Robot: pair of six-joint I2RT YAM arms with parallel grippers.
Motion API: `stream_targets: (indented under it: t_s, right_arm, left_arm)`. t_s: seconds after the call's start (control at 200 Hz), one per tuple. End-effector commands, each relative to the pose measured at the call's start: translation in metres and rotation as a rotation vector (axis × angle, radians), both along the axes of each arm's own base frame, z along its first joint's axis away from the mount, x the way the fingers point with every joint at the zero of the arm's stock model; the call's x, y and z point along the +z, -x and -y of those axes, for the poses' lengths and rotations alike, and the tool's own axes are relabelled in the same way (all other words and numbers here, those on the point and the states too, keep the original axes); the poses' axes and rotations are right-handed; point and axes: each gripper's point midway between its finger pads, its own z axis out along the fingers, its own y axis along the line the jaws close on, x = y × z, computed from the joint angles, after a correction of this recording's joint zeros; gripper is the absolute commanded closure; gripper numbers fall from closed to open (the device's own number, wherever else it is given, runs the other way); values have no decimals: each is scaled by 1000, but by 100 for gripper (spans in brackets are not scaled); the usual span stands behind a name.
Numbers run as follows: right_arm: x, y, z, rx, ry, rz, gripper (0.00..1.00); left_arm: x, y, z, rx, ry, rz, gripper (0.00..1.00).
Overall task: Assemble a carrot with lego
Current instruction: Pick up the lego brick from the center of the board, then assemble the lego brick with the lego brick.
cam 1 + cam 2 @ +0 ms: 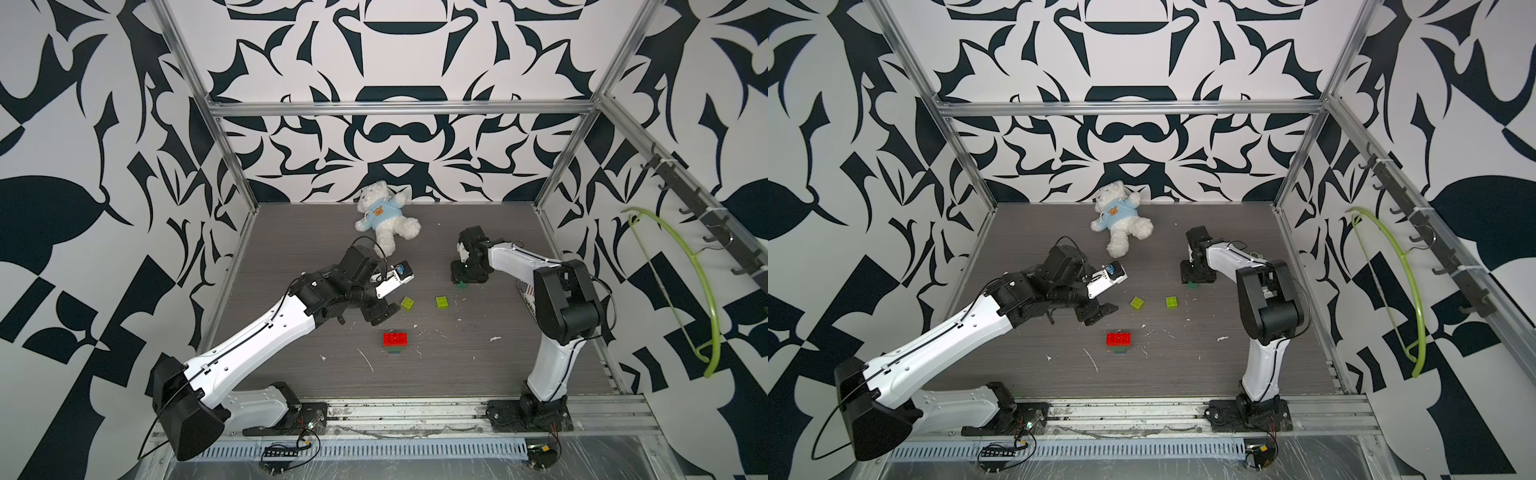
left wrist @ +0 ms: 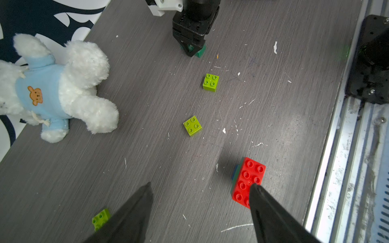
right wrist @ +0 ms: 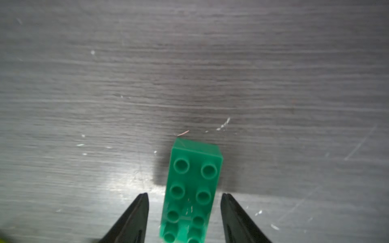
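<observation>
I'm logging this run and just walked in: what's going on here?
The right gripper has its fingers open either side of a dark green brick on the table, not yet clamped. The left gripper hangs open and empty near the part-built carrot, a small stack topped by a red brick. Lime green bricks lie loose nearby.

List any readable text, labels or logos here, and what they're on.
None readable.
Blue sticker on left wrist: too small to read.
Flag label by right arm: print below it blurred.
Bear shirt: bear-face picture, no words.
Red brick studs: no lettering legible.
</observation>
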Motion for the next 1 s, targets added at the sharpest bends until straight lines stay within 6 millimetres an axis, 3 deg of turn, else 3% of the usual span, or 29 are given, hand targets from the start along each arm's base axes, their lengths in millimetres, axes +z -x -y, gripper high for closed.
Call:
stream_targets:
  t_s: [0.0, 0.2, 0.27, 0.385, 0.515, 0.69, 0.82, 0.92, 0.995]
  right_arm:
    - [9, -4, 7, -20, 41, 5, 50]
    - [9, 0, 12, 2, 72, 5, 66]
    - [26, -2, 13, 28, 80, 45, 69]
    - [73, 6, -1, 140, 60, 134, 71]
    - [120, 45, -38, 354, 23, 204, 72]
    - [159, 125, -109, 784, -136, 218, 72]
    - [171, 186, -150, 1148, -202, 242, 70]
    - [174, 208, -170, 1286, -239, 227, 70]
    - [165, 219, -180, 1372, -205, 180, 71]
  left_arm:
    - [2, -3, -4, 37, 14, 9, 21]
    - [0, -7, -11, 74, 19, 1, 21]
    - [2, -11, -17, 109, 44, -20, 21]
    - [8, -25, -37, 221, 102, -59, 21]
    - [11, -43, -64, 384, 162, -95, 21]
    - [11, -64, -104, 595, 213, -151, 22]
    - [11, -75, -132, 725, 243, -185, 22]
    - [10, -80, -149, 795, 249, -175, 23]
    - [8, -82, -157, 831, 248, -149, 22]
